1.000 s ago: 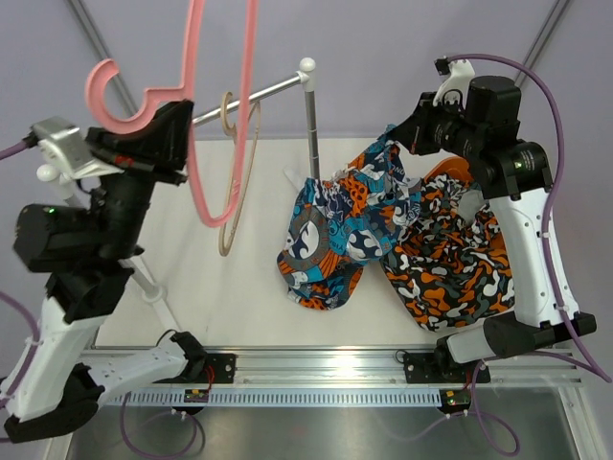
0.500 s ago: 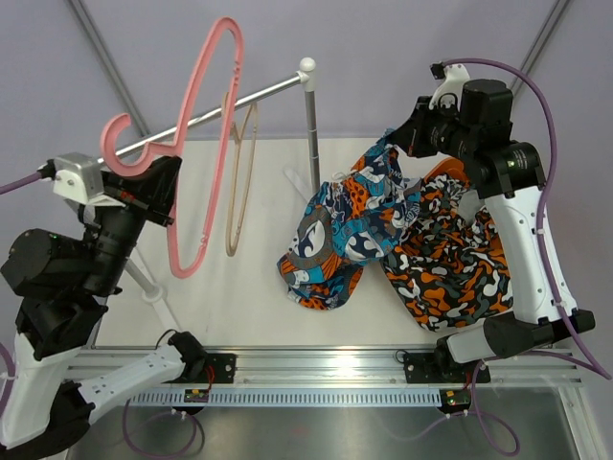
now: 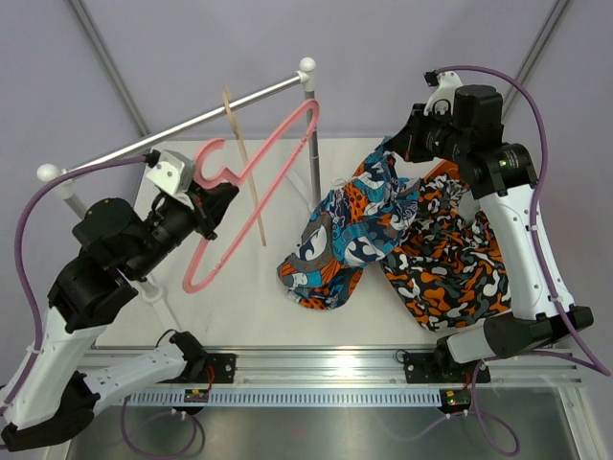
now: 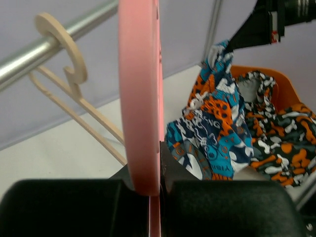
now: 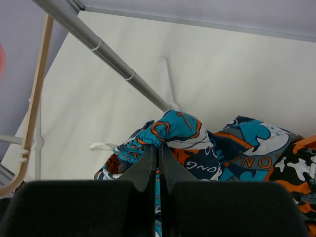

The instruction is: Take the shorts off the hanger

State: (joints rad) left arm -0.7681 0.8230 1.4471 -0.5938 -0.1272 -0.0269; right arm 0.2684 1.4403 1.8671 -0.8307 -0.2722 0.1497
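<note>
Grip on both sides.
Overhead: left gripper (image 3: 218, 199) pinches bare pink plastic hanger (image 3: 196, 281); right gripper (image 3: 395, 146) pinches blue-teal print fabric shorts (image 3: 354, 225) near table's (image 3: 239, 307) far right corner (camouflage pair (image 3: 455, 264) beside). Wrist views agree; pink hanger could snag the beige wooden hanger (image 3: 244, 168).

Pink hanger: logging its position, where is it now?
Top view, left of centre: pink hanger clamped in the left gripper, beside the wooden hanger hanging on the rail.
</note>
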